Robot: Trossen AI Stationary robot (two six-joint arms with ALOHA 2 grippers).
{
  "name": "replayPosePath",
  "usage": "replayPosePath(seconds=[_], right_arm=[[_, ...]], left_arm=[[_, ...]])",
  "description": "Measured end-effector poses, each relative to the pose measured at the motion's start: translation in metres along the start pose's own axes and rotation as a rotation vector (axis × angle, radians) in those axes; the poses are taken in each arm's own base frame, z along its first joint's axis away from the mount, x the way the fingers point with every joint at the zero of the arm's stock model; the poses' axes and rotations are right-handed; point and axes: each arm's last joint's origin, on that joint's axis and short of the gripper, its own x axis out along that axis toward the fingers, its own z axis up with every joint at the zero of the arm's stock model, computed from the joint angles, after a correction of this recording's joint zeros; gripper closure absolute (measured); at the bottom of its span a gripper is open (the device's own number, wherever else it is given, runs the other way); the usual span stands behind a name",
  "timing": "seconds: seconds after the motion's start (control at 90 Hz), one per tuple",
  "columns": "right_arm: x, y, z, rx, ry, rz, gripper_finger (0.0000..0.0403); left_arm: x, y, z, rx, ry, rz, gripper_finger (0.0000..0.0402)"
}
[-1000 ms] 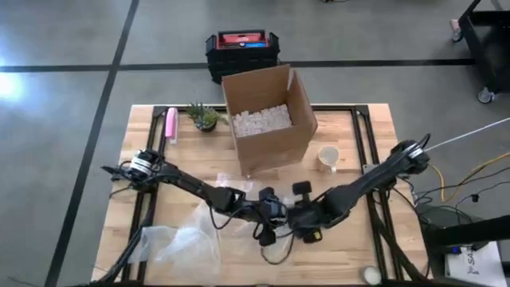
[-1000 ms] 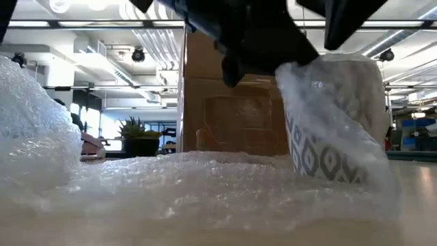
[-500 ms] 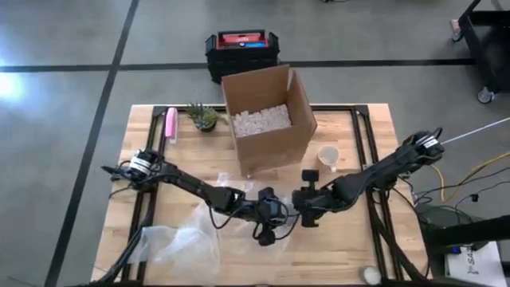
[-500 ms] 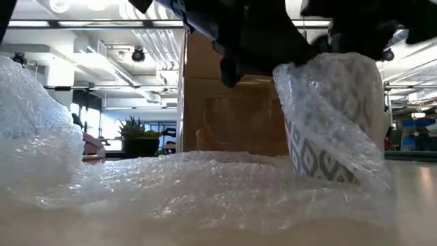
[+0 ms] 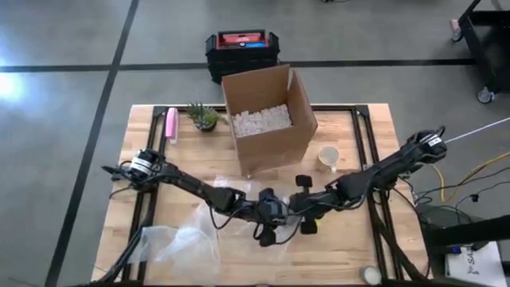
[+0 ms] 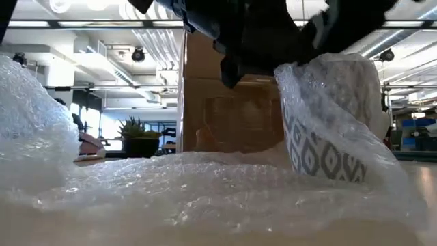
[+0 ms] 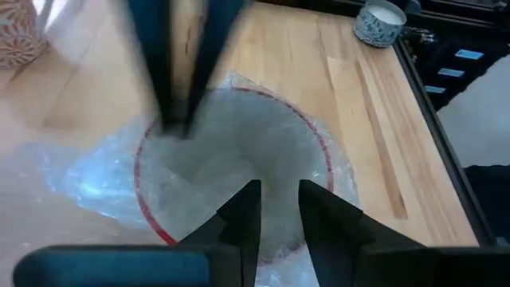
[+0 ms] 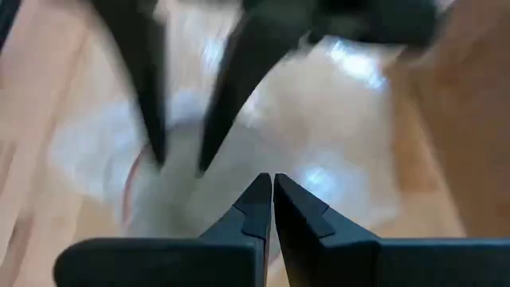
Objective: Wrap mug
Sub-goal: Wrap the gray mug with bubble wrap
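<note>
A grey-patterned white mug [image 6: 328,140] stands upright on the table, draped in clear bubble wrap [image 6: 205,184].

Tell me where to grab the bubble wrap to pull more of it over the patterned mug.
Pinch the loose crumpled end of the bubble wrap, spread on the table on the left arm's side of the mug, coming down from above. It lies low and free there; by the upright mug the sheet is already draped against it.
</note>
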Motion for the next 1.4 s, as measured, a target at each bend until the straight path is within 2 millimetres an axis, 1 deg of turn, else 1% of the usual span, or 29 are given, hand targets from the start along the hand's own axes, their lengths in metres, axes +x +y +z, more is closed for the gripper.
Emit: replayPosePath(seconds=[0.078,0.156,0.422,0.489,0.544,0.622,0.7,0.756,0.811,0.889,1.0,1.4], right_arm=[[0.011,0.001,-0.006,-0.011,0.053,-0.014,0.0401],[0.02,0.003,-0.006,-0.014,0.063,-0.022,0.0401],[0.045,0.007,-0.01,-0.018,0.096,-0.031,0.0401],[0.048,0.008,-0.009,-0.022,0.096,-0.03,0.0401],[0.047,0.008,-0.008,-0.029,0.103,-0.029,0.0401],[0.041,0.008,-0.001,-0.042,0.117,-0.028,0.0401],[0.029,0.008,0.008,-0.063,0.142,-0.032,0.0401],[0.018,0.008,0.018,-0.07,0.145,-0.037,0.0401],[0.009,0.008,0.025,-0.08,0.15,-0.068,0.0401],[0.004,0.006,0.03,-0.086,0.139,-0.106,0.0401],[0.007,0.005,0.029,-0.091,0.147,-0.118,0.0401],[0.046,0.013,0.007,-0.108,0.254,-0.151,0.04]], left_arm=[[0.0,0.001,0.0,-0.004,-0.001,0.004,0.0327],[0.0,0.001,0.0,-0.008,0.0,0.002,0.0327],[0.0,0.002,0.002,-0.014,-0.011,0.006,0.0327],[0.0,0.002,0.002,-0.013,-0.011,0.006,0.0327],[0.0,0.001,0.002,-0.013,-0.011,0.005,0.0327],[0.0,0.002,0.002,-0.014,-0.006,0.007,0.0327],[-0.001,0.001,0.001,-0.011,0.004,0.005,0.0327],[-0.001,0.001,0.0,-0.013,0.007,0.007,0.0327],[-0.001,0.001,0.0,-0.013,0.005,0.003,0.0327],[-0.001,0.001,0.0,-0.011,0.007,0.003,0.0327],[-0.001,0.001,0.0,-0.011,0.007,0.004,0.0327],[-0.001,0.002,0.0,-0.011,0.004,0.011,0.0327]])
